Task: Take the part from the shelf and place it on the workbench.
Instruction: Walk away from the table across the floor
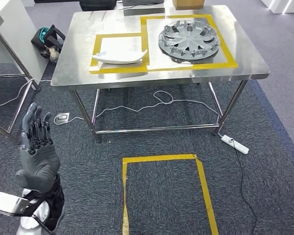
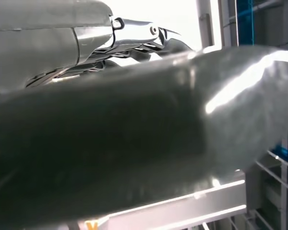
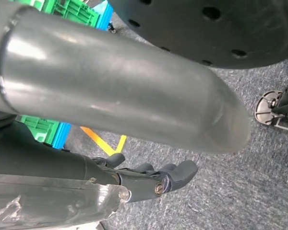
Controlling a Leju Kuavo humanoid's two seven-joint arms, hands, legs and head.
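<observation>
A steel workbench [image 1: 83, 34] stands ahead in the head view, marked with yellow tape frames. A white curved part [image 1: 119, 57] lies in the left frame. A grey wheel cover [image 1: 188, 40] lies in the larger right frame. My left hand [image 1: 36, 149] is raised at the lower left, well short of the bench, fingers upright and slightly apart, holding nothing. In the left wrist view its thick thumb [image 2: 135, 139] crosses the picture, with the lighter fingers [image 2: 135, 33] behind. My right hand [image 3: 135, 100] hangs above the carpet, its fingers [image 3: 153, 177] stretched out and empty.
A yellow tape square [image 1: 164, 159] marks the carpet in front of the bench. A power strip [image 1: 235, 144] and cables lie under and beside the bench legs. Another table [image 1: 5, 29] stands at the left, with a dark bag [image 1: 47, 39] on the floor. Green crates [image 3: 73, 12] sit near my right side.
</observation>
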